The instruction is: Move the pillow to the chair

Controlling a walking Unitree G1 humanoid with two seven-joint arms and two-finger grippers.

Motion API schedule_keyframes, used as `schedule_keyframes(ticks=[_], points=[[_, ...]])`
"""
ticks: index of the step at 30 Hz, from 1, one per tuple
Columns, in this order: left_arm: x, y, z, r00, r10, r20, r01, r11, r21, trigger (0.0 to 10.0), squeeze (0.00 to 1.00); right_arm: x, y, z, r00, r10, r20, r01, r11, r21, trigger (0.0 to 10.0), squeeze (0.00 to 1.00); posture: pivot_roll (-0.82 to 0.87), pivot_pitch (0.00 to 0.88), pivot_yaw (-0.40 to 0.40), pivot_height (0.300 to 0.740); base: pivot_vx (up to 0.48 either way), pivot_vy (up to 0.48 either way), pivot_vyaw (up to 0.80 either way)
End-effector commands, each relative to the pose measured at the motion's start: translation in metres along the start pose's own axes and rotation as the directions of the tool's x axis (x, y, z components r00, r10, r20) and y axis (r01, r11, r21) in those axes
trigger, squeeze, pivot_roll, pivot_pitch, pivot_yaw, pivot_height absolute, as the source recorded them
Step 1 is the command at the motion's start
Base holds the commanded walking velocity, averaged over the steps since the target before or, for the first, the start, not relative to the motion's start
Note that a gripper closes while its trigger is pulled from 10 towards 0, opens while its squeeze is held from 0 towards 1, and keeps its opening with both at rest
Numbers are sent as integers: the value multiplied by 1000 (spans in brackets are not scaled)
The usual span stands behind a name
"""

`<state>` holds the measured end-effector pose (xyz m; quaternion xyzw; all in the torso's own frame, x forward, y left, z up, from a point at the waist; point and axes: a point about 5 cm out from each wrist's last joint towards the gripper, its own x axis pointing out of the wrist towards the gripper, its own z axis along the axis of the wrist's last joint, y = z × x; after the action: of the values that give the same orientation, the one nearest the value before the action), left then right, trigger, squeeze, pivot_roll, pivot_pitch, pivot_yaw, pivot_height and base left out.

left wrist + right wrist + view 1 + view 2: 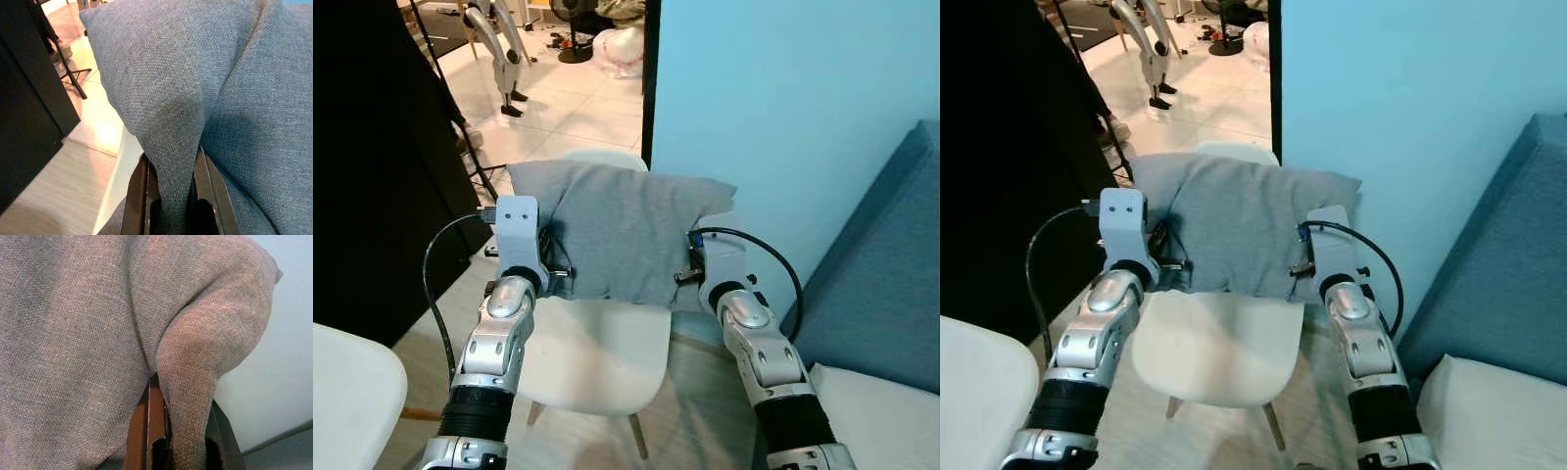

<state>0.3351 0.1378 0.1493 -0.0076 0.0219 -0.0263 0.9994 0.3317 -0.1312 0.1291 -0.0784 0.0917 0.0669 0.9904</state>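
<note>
Pale blue wall [783, 108] fills the background on my right in the left eye view, with a blue sofa [891, 284] at the right edge and white tiled floor [578, 108] beyond the doorway. A white chair [597, 357] stands directly ahead of me. The grey pillow [622, 230] is held upright over the rear of the chair's seat, in front of its backrest, between both arms. Its fabric is a plain grey weave, puckered where each side is pinched. My left claw [553, 259] is at the pillow's left edge and my right claw [685, 269] at its right edge. A second white seat [347, 401] shows at the lower left.

Right eye view: same arrangement. The pillow [1239, 230] hangs between the two silver arms, its lower edge at the chair [1219, 348] seat; I cannot tell whether it touches.

Left wrist view: the left claw [172, 196] is clamped on a fold of the pillow [195, 73], with the black fingers [136, 196] pressing the cloth from both sides. The coarse weave is clearly resolved here.

Right wrist view: the right claw [183, 440] grips a bunched fold of the pillow [88, 323] the same way, the fabric wrinkling upward from the fingers [155, 426].
</note>
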Motion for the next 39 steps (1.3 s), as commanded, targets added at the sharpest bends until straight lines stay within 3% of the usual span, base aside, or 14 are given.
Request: schedule_keyframes(ticks=[1, 7, 14, 24, 33, 39], points=[[3, -6, 9, 999, -28, 36, 28, 1000, 4, 10000, 0, 3, 18, 13, 995, 83, 55, -83, 997, 0, 10000, 0, 32, 102, 19, 740, 0, 0, 0], [2, -5, 11, 999, -27, 44, 29, 999, -42, 10000, 0, 5, 21, 15, 992, 107, 63, -106, 994, -19, 10000, 0, 26, 108, 18, 740, 0, 400, 0], [-1, -12, 3, 996, -83, 23, 83, 996, 32, 10000, 0, 4, 17, 8, 997, 68, 32, -68, 998, -1, 10000, 0, 30, 109, 15, 740, 0, 0, 0], [0, -9, -4, 997, -76, -20, 77, 997, 31, 10000, 0, 6, 12, 0, 999, 46, -10, -45, 998, 34, 10000, 0, 33, 108, 15, 740, 0, 0, 0], [-2, -17, -10, 991, -126, -47, 127, 992, 16, 10000, 0, 9, 10, 6, 999, 40, 7, -41, 999, 25, 10000, 0, 19, 112, 15, 715, 0, 0, 0], [-2, -12, -18, 993, -97, -63, 100, 994, 43, 10000, 0, 9, 9, 7, 999, 34, 17, -35, 999, 24, 10000, 0, 24, 97, 18, 700, 0, 0, 0]])
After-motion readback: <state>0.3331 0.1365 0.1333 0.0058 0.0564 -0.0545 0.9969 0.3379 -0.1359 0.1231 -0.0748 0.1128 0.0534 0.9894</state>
